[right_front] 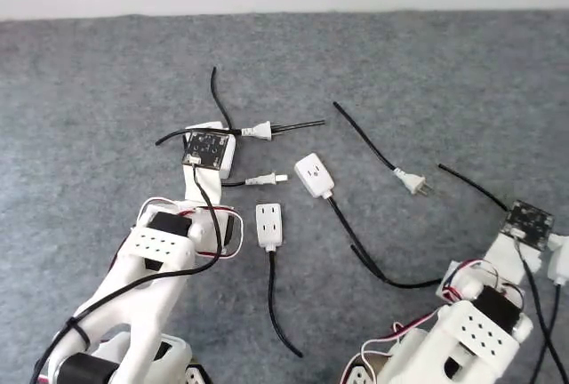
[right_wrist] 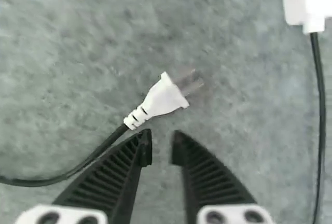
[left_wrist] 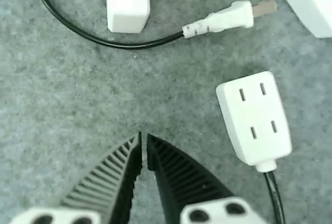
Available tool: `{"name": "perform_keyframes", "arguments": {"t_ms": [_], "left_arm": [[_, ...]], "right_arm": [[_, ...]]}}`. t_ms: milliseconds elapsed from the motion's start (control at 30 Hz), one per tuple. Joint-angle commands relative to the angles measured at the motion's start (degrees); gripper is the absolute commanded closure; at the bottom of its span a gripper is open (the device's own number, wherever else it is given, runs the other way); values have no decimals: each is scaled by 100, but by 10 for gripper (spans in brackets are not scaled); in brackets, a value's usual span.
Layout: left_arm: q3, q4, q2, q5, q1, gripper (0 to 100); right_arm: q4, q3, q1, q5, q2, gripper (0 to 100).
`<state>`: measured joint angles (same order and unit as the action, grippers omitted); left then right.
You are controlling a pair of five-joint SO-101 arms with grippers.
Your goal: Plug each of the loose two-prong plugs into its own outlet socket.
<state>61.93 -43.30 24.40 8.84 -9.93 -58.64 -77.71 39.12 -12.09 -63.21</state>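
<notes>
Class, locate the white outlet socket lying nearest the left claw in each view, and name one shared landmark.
High view: outlet socket near the centre, just below the small white plug.
Left wrist view: just past the shut left claw, off to one side.
Right wrist view: not in it.
Shared landmark: that small white plug.

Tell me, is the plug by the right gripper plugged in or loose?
Loose: the plug lies on the grey mat, both prongs bare and in nothing.

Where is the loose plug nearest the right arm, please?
In the high view, that plug lies right of centre, unplugged, hidden under the right end effector.
</notes>
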Motion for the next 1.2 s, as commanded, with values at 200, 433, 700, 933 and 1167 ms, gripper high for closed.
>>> {"name": "perform_keyframes", "arguments": {"t_ms": [200, 433, 700, 933, 1167], "left_arm": [[-48, 185, 167, -62, 9, 987], [-48, 185, 167, -62, 26, 987], [-22, 290, 167, -62, 26, 987], [-22, 290, 167, -62, 35, 987], [-40, 308, 149, -62, 35, 987]], "right_arm": [[-224, 870, 189, -6716, -119, 882], [180, 862, -136, -8703, -119, 876], [936, -141, -84, -10163, -119, 876], [884, -422, -154, -10945, -119, 804], [936, -695, -470, -11042, -75, 781]]}}
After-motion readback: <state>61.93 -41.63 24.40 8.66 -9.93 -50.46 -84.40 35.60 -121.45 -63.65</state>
